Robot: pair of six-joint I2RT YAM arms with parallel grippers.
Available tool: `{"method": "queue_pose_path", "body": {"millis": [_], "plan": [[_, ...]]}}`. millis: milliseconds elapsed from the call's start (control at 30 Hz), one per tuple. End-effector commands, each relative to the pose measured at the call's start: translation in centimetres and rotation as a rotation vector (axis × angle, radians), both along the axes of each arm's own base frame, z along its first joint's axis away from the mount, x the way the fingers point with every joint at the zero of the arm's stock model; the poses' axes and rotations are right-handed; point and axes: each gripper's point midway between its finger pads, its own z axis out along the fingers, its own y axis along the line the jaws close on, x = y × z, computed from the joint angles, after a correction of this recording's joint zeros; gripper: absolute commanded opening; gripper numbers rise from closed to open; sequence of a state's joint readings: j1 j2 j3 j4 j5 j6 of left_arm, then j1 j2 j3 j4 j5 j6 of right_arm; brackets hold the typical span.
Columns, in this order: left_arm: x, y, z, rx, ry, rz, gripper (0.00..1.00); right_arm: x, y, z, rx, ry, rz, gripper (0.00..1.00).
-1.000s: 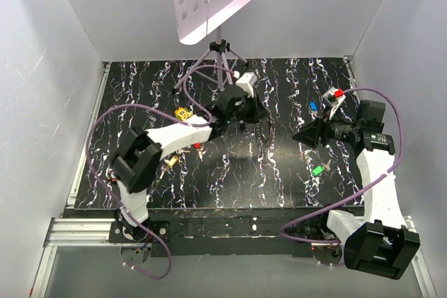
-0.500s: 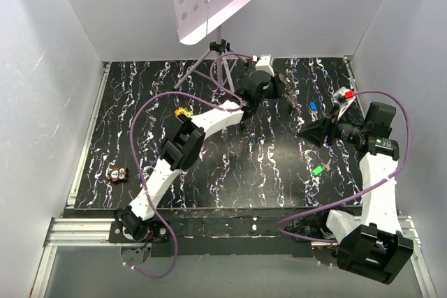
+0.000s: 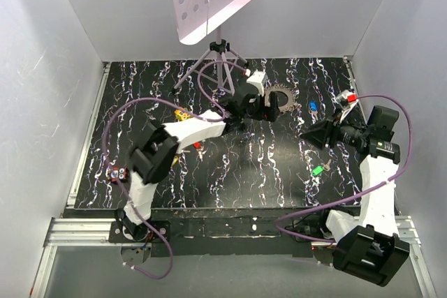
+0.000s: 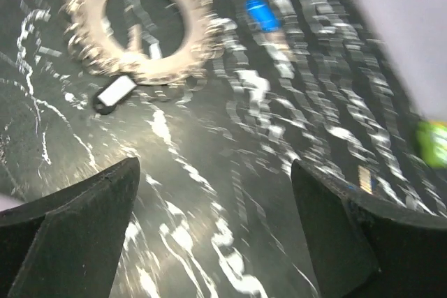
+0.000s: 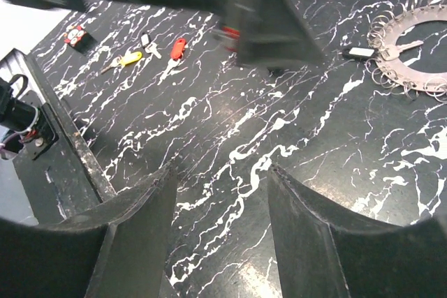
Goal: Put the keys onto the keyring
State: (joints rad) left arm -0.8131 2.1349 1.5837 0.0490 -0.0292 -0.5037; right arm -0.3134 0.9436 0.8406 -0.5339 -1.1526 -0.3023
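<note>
The toothed keyring (image 3: 283, 97) lies flat at the back of the table, blurred in the left wrist view (image 4: 143, 29). A black-headed key (image 4: 115, 93) rests against its rim (image 5: 360, 52); whether it is threaded on I cannot tell. My left gripper (image 3: 269, 109) hovers just beside the ring, open and empty (image 4: 216, 193). A blue key (image 3: 313, 107) lies right of the ring and a green key (image 3: 318, 170) nearer the front. A red key (image 5: 178, 47) and a yellow key (image 5: 129, 58) lie at centre-left. My right gripper (image 3: 309, 134) stands open and empty (image 5: 223, 179), pointing left.
A tripod (image 3: 220, 61) with a tilted perforated panel stands at the back, left of the ring. A yellow spotted block (image 3: 183, 113) and a red spotted block (image 3: 116, 172) sit on the left. White walls enclose the table. Purple cables loop over both arms.
The left gripper has gone from shut to wide open, and the keyring it carried now lies on the table. The left arm came down a little. The right arm barely shifted.
</note>
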Motion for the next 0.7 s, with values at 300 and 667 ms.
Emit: {"method": "queue_pose_path", "body": {"millis": [300, 667], "plan": [[-16.4, 19.6, 16.8, 0.068, -0.337, 0.049, 0.98, 1.7, -5.3, 3.2, -0.275, 0.008, -0.321, 0.66], [-21.5, 32.2, 17.1, 0.025, -0.367, 0.298, 0.98, 1.6, -6.2, 8.7, -0.082, 0.085, -0.606, 0.85]]}}
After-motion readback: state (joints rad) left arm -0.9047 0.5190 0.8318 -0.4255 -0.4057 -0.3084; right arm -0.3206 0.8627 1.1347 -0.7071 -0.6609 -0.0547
